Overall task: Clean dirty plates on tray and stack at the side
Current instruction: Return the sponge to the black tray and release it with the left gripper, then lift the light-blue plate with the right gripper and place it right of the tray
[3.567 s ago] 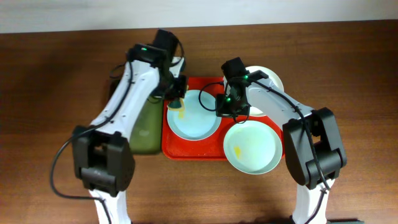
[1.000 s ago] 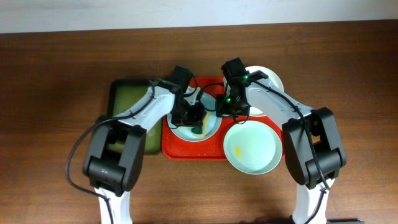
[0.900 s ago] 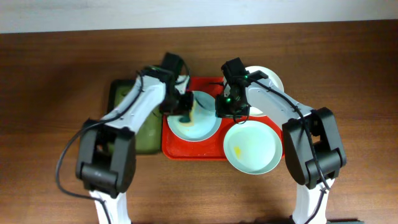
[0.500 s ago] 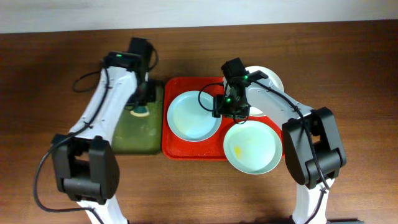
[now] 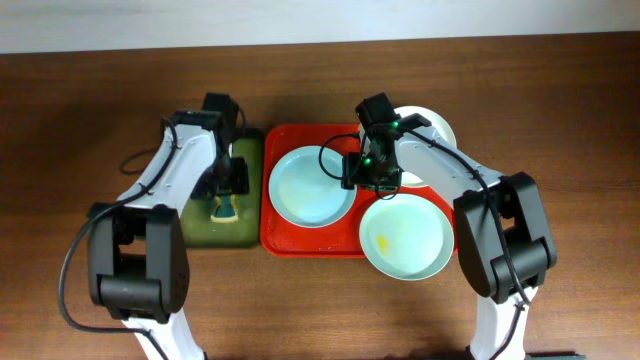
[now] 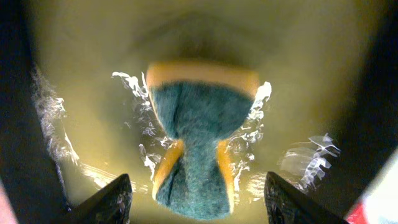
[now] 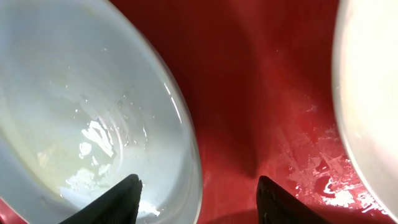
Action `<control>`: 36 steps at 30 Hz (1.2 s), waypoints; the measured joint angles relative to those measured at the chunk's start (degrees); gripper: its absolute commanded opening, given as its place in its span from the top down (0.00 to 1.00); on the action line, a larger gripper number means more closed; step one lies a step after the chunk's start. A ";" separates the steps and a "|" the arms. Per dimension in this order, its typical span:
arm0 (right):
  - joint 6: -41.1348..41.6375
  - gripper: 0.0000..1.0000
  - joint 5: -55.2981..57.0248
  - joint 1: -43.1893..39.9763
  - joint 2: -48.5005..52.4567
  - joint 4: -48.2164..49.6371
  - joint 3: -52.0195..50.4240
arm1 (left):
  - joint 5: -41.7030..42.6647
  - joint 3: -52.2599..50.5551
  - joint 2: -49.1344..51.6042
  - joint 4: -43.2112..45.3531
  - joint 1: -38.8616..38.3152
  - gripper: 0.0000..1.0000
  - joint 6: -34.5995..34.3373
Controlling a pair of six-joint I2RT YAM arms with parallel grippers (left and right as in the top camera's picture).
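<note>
The left arm has swung away from the pale blue-green round shallow plate (image 5: 310, 185), which it was scrubbing a second ago, over to the narrow dark green tray (image 5: 195, 225) at the plate's 9 o'clock. The teal-and-yellow sponge (image 6: 199, 112) it carried now lies loose in the yellowish water there. The left end effector (image 6: 198, 186) hangs above the sponge with its fingers spread wide, gripping nothing. In the overhead view the sponge sits at its 6 o'clock. The yellow smear seen on that plate a few seconds ago is gone and only a wet sheen shows, so this plate is probably clean and ready to be lifted out and set aside. The right arm has not shifted. The right end effector (image 7: 199, 180) stands with its fingers well apart astride the plate's 3 o'clock rim, one over the plate's bowl and one over the large red rectangular plastic tray (image 5: 300, 242), not clamped on it. A second pale blue-green plate (image 5: 405, 237), with a yellow smear, lies at its 5 o'clock and overhangs the tray's edge onto the wooden desk (image 5: 100, 100). The white round plate (image 5: 435, 128) lies at its 2 o'clock.
</note>
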 measured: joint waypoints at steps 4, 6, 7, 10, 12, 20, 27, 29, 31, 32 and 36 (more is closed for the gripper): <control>0.04 0.40 0.00 0.02 0.00 -0.22 0.00 | 2.34 20.52 -0.44 -7.67 3.39 0.01 -1.92; 0.02 0.43 -0.02 0.04 0.00 -0.26 0.00 | 6.40 27.87 -2.01 -10.43 8.63 0.01 -2.56; 0.02 0.46 -0.02 0.04 0.00 -0.26 0.00 | 7.82 29.68 -3.19 -10.58 11.61 0.01 -2.71; -0.22 0.64 0.07 0.07 0.00 -0.24 0.00 | 9.57 30.86 -6.80 -11.45 22.14 0.01 -2.80; -0.07 0.79 1.53 0.31 0.00 0.02 0.00 | 10.21 30.86 -6.88 -11.47 25.79 0.01 -2.78; 1.01 0.82 11.85 5.38 0.00 1.09 0.00 | 10.58 30.86 -6.88 -11.50 28.39 0.01 -2.78; 3.72 0.96 14.47 5.70 -0.02 5.97 -2.54 | 10.58 30.86 -6.88 -11.63 28.39 0.01 -2.80; 4.09 0.96 14.34 5.70 -0.26 5.75 -2.40 | 10.58 30.86 -6.88 -11.63 28.39 0.01 -2.80; 4.13 0.96 13.79 5.66 -0.24 1.29 -0.04 | 10.58 30.86 -6.88 -11.63 28.39 0.01 -2.78; 4.13 0.96 13.53 5.49 -0.22 -0.59 1.11 | 10.58 30.86 -6.88 -11.65 28.39 0.01 -2.78; 1.88 0.96 9.51 3.21 -0.17 -11.82 10.08 | 10.58 30.86 -6.88 -11.67 28.39 0.01 -2.78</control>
